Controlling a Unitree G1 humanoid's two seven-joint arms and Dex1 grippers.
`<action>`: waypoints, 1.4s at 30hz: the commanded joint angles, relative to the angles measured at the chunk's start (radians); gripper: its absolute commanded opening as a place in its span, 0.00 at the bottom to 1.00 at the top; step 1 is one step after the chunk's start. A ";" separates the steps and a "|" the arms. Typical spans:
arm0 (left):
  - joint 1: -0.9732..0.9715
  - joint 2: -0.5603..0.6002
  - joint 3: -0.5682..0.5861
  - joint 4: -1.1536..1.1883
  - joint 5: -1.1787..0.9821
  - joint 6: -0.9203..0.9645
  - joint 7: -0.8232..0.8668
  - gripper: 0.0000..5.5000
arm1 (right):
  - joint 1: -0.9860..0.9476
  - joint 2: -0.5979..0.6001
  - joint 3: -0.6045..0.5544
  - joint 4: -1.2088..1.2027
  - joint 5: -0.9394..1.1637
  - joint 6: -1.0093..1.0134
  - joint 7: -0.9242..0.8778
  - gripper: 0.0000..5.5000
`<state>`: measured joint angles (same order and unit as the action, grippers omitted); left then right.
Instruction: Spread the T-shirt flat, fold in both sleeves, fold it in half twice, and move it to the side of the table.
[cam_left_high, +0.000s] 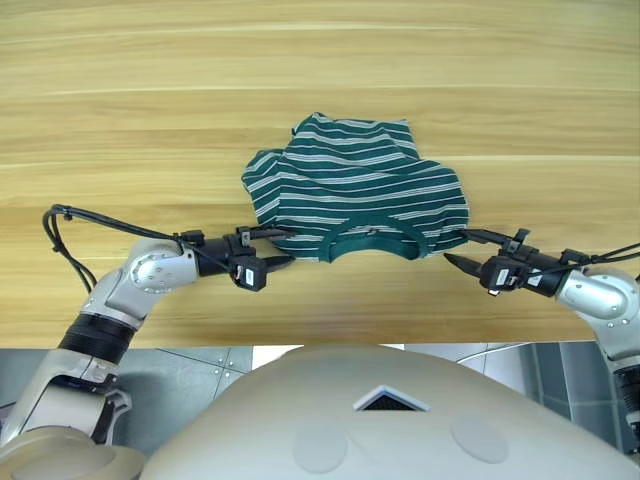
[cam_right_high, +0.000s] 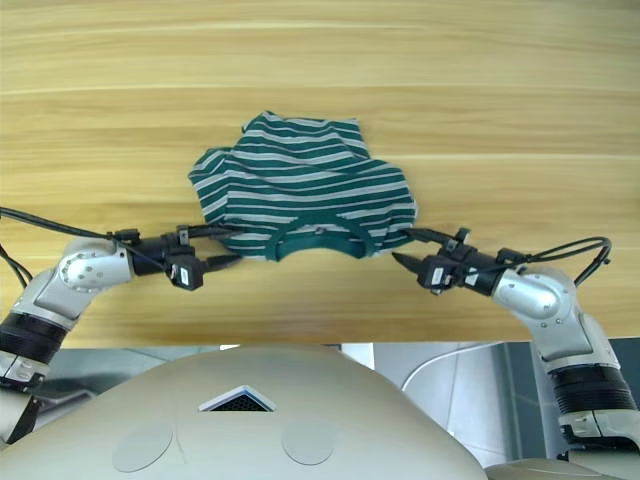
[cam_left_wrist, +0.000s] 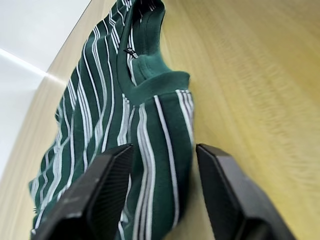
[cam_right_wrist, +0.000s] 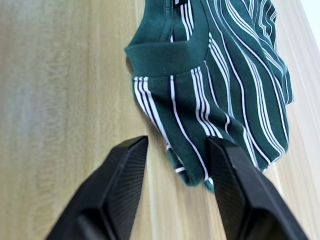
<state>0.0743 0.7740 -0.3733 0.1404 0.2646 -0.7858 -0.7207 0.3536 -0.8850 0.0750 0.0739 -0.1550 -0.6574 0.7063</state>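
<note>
A dark green T-shirt (cam_left_high: 360, 185) with white stripes lies bunched in the middle of the wooden table (cam_left_high: 140, 110), its collar (cam_left_high: 372, 240) toward me. My left gripper (cam_left_high: 280, 247) is at the shirt's near left shoulder corner. It is open, and in the left wrist view the striped fabric (cam_left_wrist: 155, 130) lies between its fingers (cam_left_wrist: 100, 190). My right gripper (cam_left_high: 455, 245) is at the near right shoulder corner, also open. In the right wrist view its fingers (cam_right_wrist: 120, 175) straddle the shirt's edge (cam_right_wrist: 190, 110). The sleeves stick out at the shirt's left and right sides.
Bare wood stretches to the left, right and far side of the shirt. The table's front edge (cam_left_high: 300, 343) runs just below both grippers, with grey floor (cam_left_high: 200, 365) beyond it.
</note>
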 joint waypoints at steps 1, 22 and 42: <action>-0.010 0.011 -0.027 0.039 0.082 0.027 -0.011 0.52 | -0.002 -0.004 0.023 0.002 -0.038 0.027 0.006 0.39; -0.049 0.016 -0.042 0.073 0.082 -0.019 0.033 0.00 | -0.036 0.006 0.042 0.008 -0.057 0.037 -0.023 0.00; -0.320 0.105 0.162 -0.039 -0.296 -0.038 -0.015 0.00 | -0.253 -0.042 -0.154 -0.090 0.253 0.034 -0.007 0.00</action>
<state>-0.1350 0.8374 -0.2853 0.1242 0.0394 -0.8418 -0.7190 0.1887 -0.8929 -0.0138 0.0023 0.0218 -0.6390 0.6851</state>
